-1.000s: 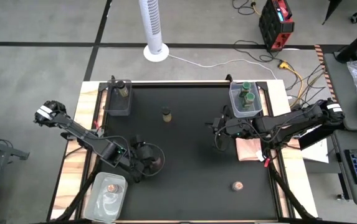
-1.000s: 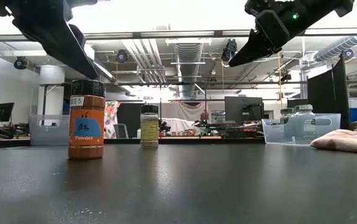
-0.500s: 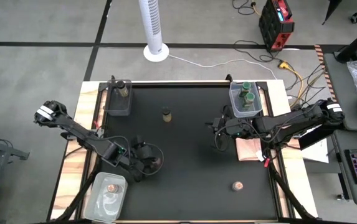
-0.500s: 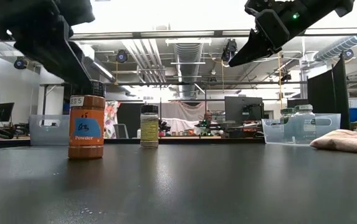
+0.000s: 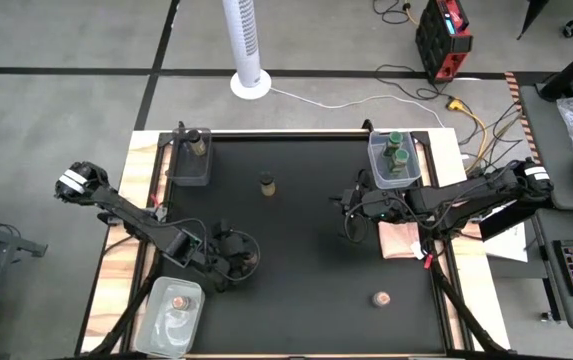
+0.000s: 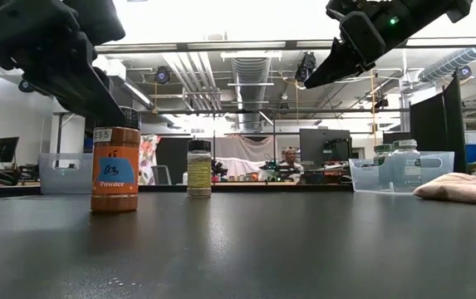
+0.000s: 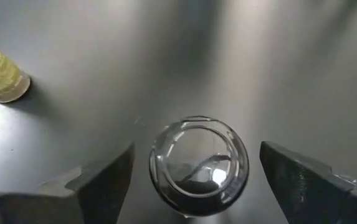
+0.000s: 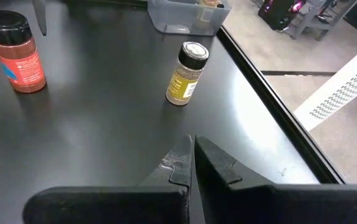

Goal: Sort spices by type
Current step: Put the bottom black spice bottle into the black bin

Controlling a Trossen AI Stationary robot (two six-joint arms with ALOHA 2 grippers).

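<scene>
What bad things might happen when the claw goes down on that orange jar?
1. The left gripper hangs open right over the orange jar, its fingers either side of the lid. If it comes down off-centre, a finger may knock the jar over.
2. A tipped jar might roll toward the yellow jar standing nearby.
3. The right gripper waits shut above the table near the cloth; it looks too far off to help.

Overhead, table-level, two wrist views

Grey floor crossed by black tape lines, a white tower fan, and ceiling ducts.
</scene>
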